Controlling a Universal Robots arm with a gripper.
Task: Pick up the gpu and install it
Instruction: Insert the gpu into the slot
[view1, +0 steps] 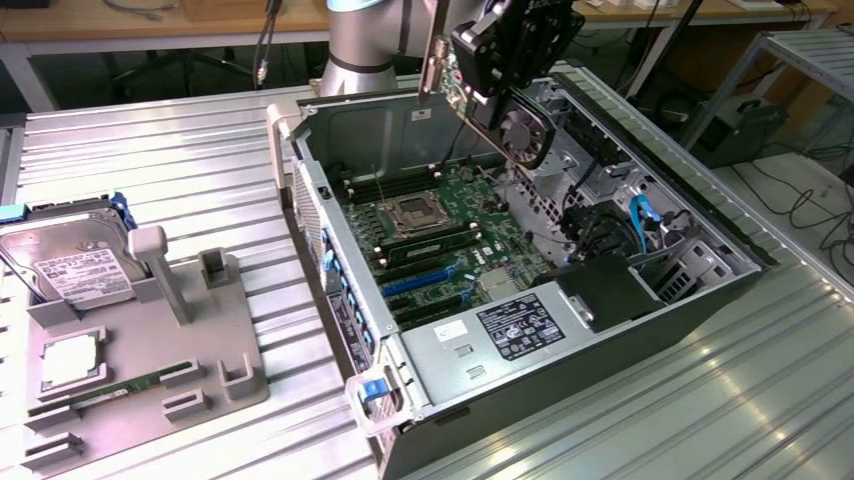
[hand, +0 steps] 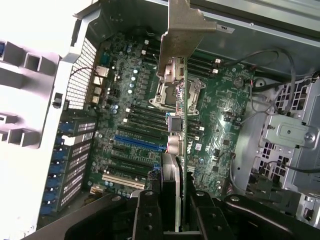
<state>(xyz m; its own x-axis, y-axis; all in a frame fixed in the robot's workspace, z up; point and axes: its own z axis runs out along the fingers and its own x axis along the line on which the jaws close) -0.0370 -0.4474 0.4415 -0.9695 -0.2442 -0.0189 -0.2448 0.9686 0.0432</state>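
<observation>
The gripper (view1: 507, 60) is clamped on the gpu (view1: 523, 130). In the wrist view its two fingers (hand: 146, 215) press against the opposite faces of the card, which runs away from them edge-on. The gpu hangs directly below the gripper, in the air above the open computer case (view1: 694, 290) and clear of everything inside it. It is carried on edge, with the round fan facing sideways and the silver end bracket (hand: 185, 30) at the end farthest from the fingers. This orientation appears chosen so that the lower edge of the card faces the motherboard (view1: 441, 235); the bracket points toward the plain far side wall of the case. Beneath the gripper lie the processor socket (hand: 167, 92) and the rows of black memory slots, and off to one side lies the blue expansion slot (hand: 137, 142). The card is not yet seated in any slot. Inside the case, near the gripper's path, are loose black cables, a blue cable (view1: 641, 225) by the drive cage and the power supply (view1: 514, 325) at the near end. In my judgement these, together with the raised case walls, are the obstacles to any descent. Well away from the gripper, outside the case, a grey fixture (view1: 227, 350) holds a hard drive (view1: 67, 265) and a narrow memory stick (view1: 114, 392).
</observation>
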